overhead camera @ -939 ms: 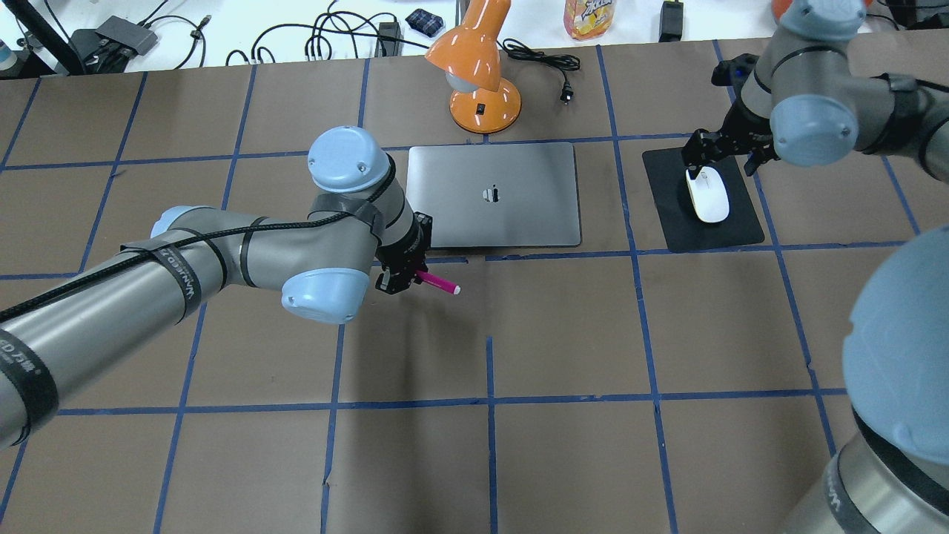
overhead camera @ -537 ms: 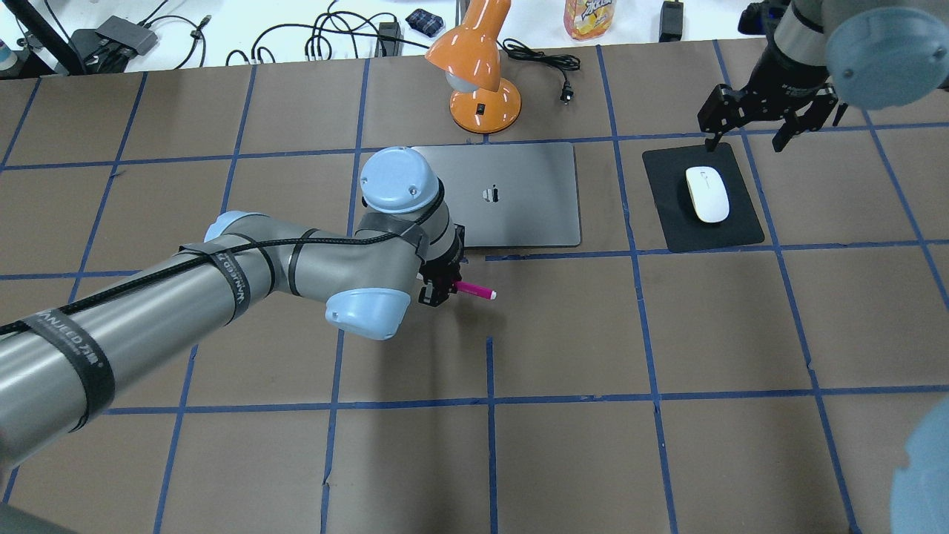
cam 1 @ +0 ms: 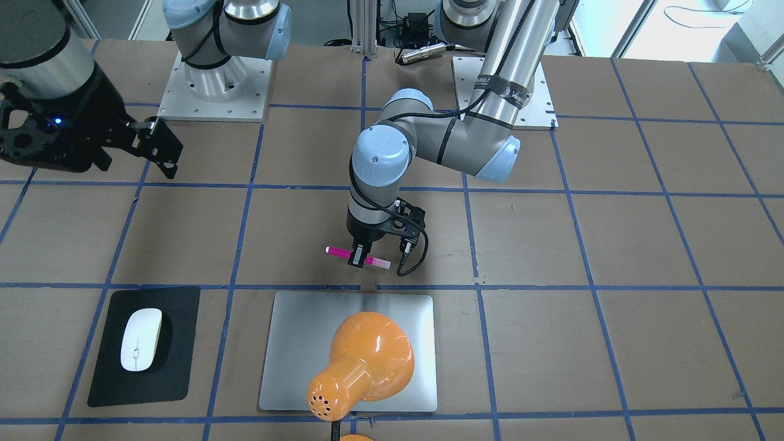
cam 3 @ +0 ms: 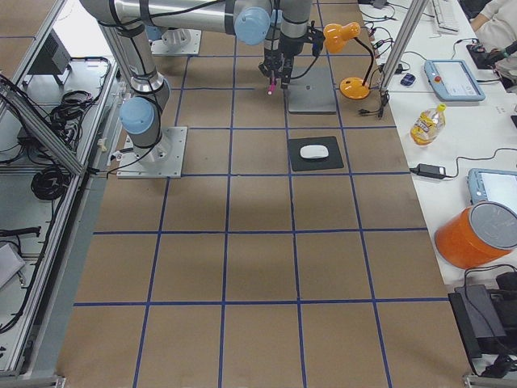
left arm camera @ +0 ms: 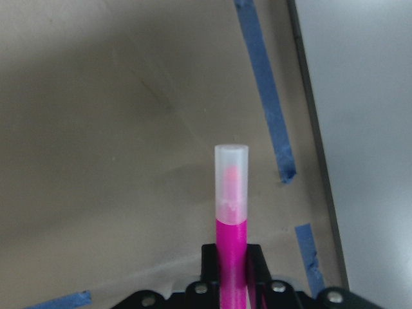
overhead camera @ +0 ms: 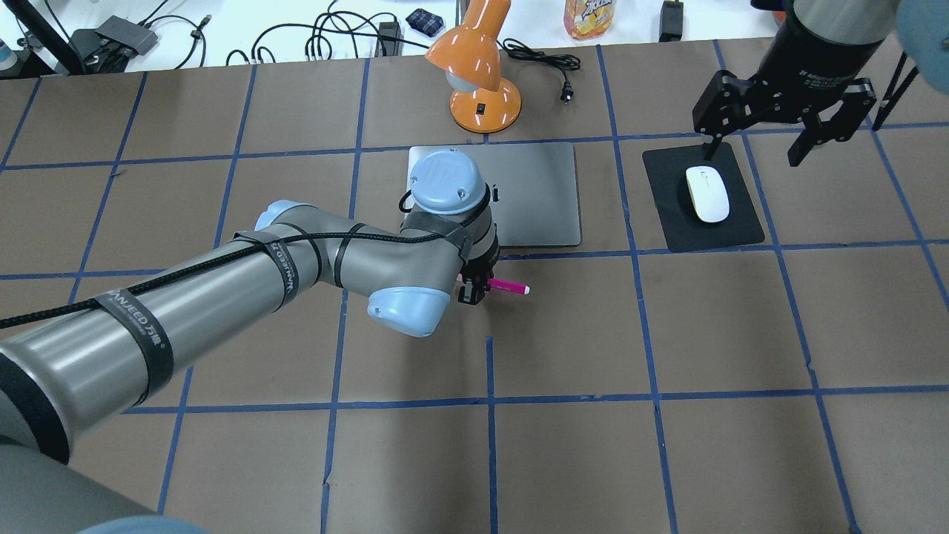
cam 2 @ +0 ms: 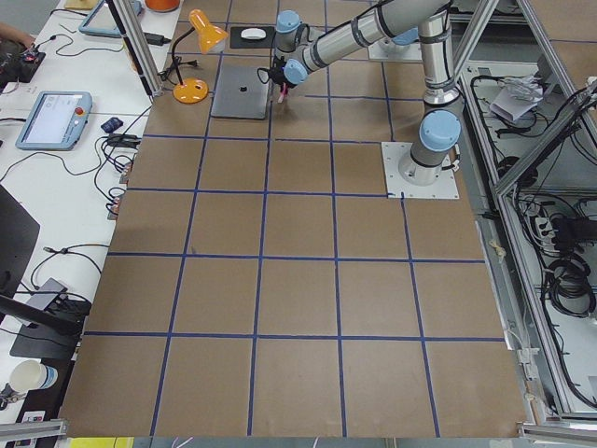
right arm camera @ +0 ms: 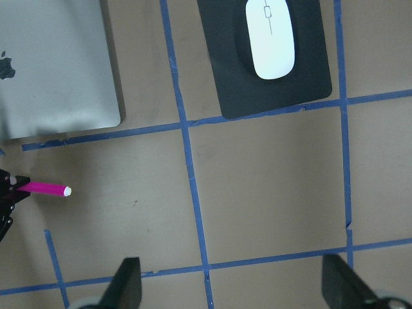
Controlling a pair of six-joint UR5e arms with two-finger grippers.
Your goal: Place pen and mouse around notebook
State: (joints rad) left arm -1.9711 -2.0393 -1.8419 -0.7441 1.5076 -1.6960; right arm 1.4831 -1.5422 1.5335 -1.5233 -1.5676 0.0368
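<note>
The pink pen is held level in my left gripper, which is shut on its middle, just in front of the notebook's near edge. From the left wrist the pen's pale cap points away over the brown table. The silver notebook lies flat, partly under my left wrist. The white mouse rests on a black mat to the notebook's right. My right gripper hangs open high above the table in front of the mat's near edge, holding nothing; the right wrist view looks down on the mouse and pen.
An orange desk lamp stands just behind the notebook, its shade hiding part of the notebook in the front-facing view. Cables, a plug and a bottle lie along the far edge. Blue tape lines grid the brown table.
My left arm has carried the pen rightward along the notebook's near edge. My right gripper has left the mouse, risen and drawn back, open.
</note>
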